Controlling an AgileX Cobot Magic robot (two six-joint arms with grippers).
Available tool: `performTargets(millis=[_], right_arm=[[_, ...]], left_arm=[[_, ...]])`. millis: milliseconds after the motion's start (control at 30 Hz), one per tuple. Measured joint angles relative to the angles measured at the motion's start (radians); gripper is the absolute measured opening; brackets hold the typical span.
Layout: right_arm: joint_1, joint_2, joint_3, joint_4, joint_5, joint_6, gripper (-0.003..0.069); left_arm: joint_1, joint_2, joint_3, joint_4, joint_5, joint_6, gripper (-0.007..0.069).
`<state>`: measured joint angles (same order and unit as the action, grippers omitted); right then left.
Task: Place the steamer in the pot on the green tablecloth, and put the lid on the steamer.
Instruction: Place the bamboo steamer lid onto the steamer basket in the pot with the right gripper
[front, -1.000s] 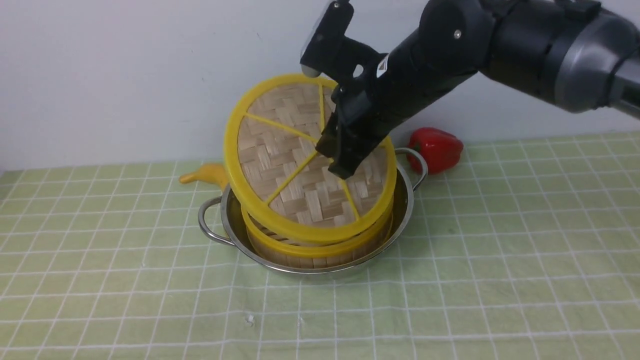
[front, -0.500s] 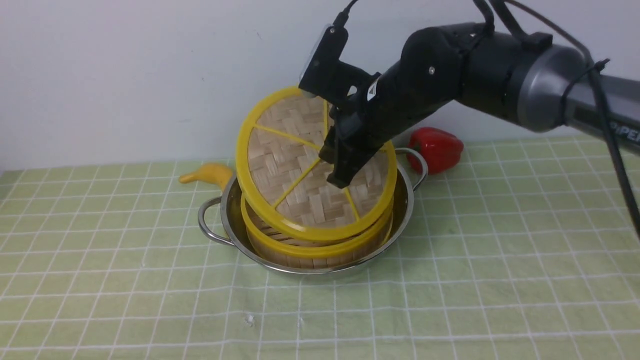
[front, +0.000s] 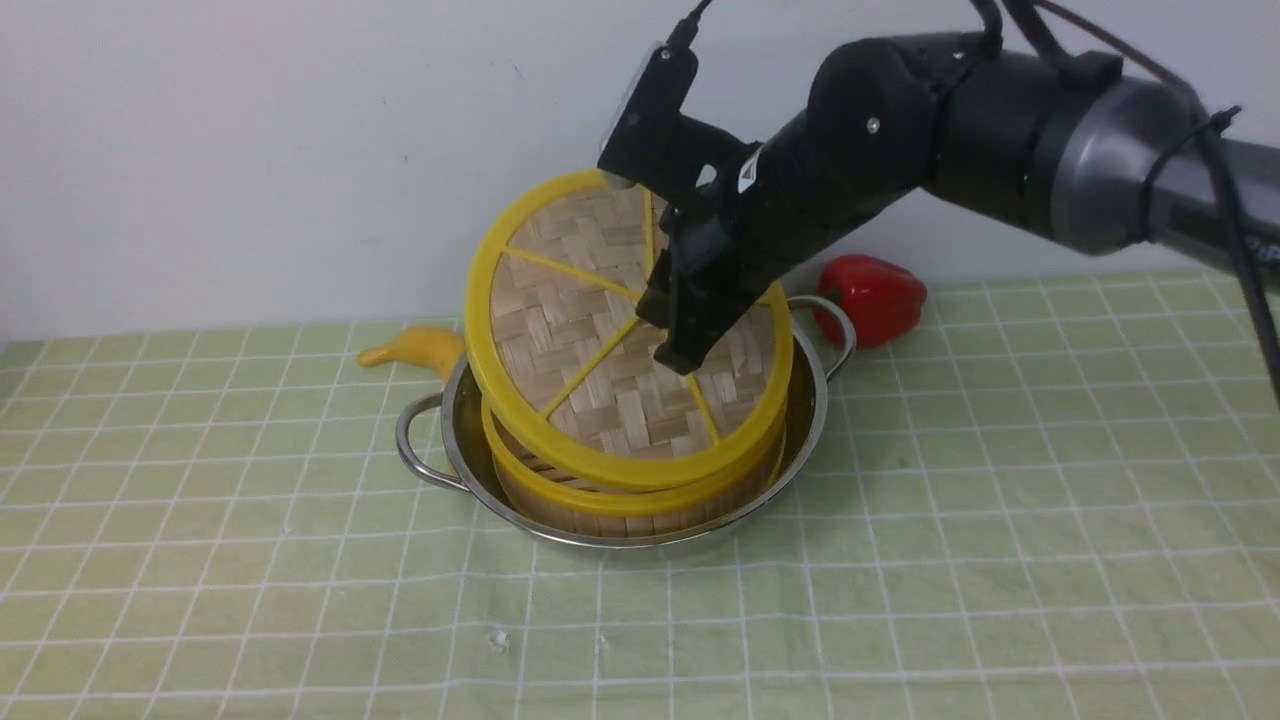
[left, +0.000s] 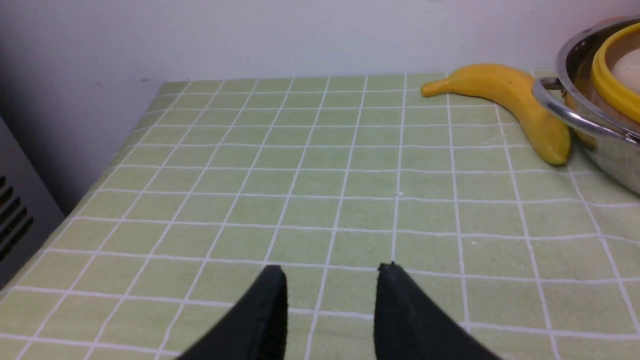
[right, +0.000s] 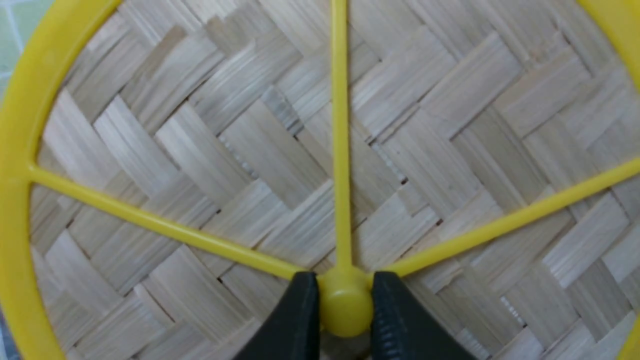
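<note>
Far left: left tool (left: 332, 272) hangs low over the green tablecloth (front: 250, 560), fingers spread, nothing between them. It is well apart from the work.

Next over: banana (front: 415, 350) lying on the counter, touching or just beside the far-left wall of the pot (front: 600, 535).

Centre: the pot sits on the cloth with the steamer (front: 620, 508) down inside it, so the first half of the task looks done. The lid (front: 570, 330) is over the steamer but tilted, its near edge low at the steamer's front rim and its far edge raised toward the wall. Contact at the front rim cannot be confirmed.

Change noted: compared with a second ago, the lid has come lower. Over the last half second it has barely moved.

Right of centre: right tool (right: 345, 290) pinches the lid's small yellow knob (right: 345, 307) between both fingers.

Judgement: the lid needs levelling before release, or it may seat crooked.

Far right: red pepper (front: 875, 295) behind the pot, untouched.
</note>
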<state>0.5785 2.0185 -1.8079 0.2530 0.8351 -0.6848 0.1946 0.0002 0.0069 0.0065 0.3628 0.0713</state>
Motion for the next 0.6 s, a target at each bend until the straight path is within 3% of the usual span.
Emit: performTargets(millis=[600], right_arm=[[0.000,0.064,0.000,0.002,-0.041,-0.029,0.0146]], left_arm=[[0.000,0.000,0.000,0.000,0.000,0.000,0.0243]])
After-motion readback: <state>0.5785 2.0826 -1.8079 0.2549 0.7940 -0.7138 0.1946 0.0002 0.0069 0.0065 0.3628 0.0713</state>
